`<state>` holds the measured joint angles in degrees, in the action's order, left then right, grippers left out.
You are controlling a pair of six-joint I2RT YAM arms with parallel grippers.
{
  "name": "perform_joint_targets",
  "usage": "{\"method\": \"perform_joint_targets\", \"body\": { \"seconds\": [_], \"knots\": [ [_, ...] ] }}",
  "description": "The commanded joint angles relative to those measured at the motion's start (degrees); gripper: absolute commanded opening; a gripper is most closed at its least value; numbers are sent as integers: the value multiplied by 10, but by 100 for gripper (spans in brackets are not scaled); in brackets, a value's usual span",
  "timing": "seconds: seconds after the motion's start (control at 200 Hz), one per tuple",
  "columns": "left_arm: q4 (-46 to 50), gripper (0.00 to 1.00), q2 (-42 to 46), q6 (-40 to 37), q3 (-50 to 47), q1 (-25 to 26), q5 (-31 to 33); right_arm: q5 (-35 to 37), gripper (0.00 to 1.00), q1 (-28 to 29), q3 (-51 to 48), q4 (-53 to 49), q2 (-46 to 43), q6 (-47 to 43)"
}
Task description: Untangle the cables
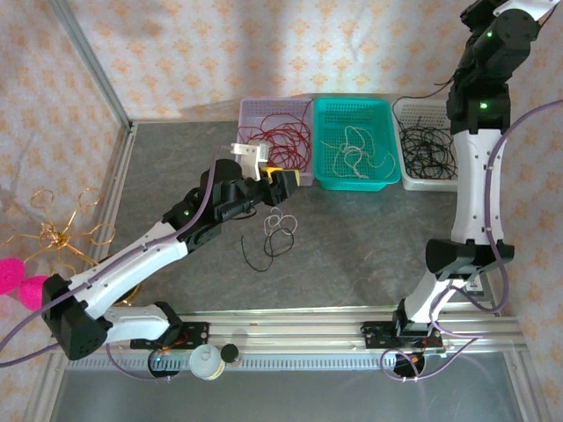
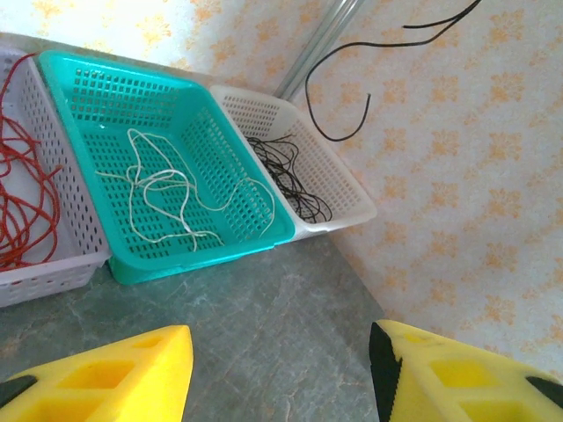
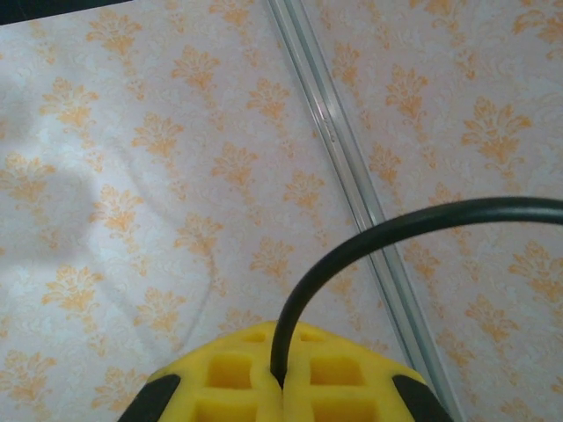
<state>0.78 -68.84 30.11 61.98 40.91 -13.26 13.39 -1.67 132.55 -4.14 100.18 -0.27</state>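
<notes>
The grey table (image 1: pixel 369 255) carries three baskets along its far edge, evidently to sort by colour. The lilac basket (image 1: pixel 251 110) holds red cables (image 1: pixel 286 141), the teal basket (image 1: pixel 352 102) white cables (image 1: pixel 356 154), and the white basket (image 1: pixel 428 183) black cables (image 1: pixel 427 145). High at the far right, the right hand (image 3: pixel 283 369) is clenched on a black cable (image 3: pixel 281 338), held up probably so the strand dangles free before it goes in the white basket. The left hand (image 1: pixel 274 183) hovers released, grasping nothing, just beside the small tangle (image 1: pixel 277 230) of white and black strands in mid-table, likely poised for the next pick
</notes>
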Motion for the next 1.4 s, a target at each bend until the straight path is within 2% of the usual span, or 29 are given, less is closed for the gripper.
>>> {"method": "perform_joint_targets", "body": {
  "seconds": [0.0,0.175,0.42,0.596,0.721,0.811,0.966,1.246,1.391],
  "knots": [
    [-30,55,29,14,-26,5,7,15,0,1,5,40,45,-27],
    [-25,55,36,23,-43,5,1,65,0,-2,46,31,97,-75],
    [-28,55,24,31,-43,5,4,3,0,-24,9,67,108,-71],
    [-36,54,1,31,-29,6,-8,18,0,-22,47,50,135,-64],
    [-47,54,-11,32,-27,6,-12,42,0,5,39,59,132,-121],
    [-53,53,-20,31,-28,6,-20,45,0,24,-34,93,98,-140],
    [-72,53,-28,51,-42,7,-37,66,0,40,-271,277,8,-179],
    [-74,53,-50,59,-44,7,-62,118,0,37,-461,383,-68,-164],
    [-83,52,-59,66,-44,8,-70,107,0,53,-545,457,-102,-236]
  ]
}}
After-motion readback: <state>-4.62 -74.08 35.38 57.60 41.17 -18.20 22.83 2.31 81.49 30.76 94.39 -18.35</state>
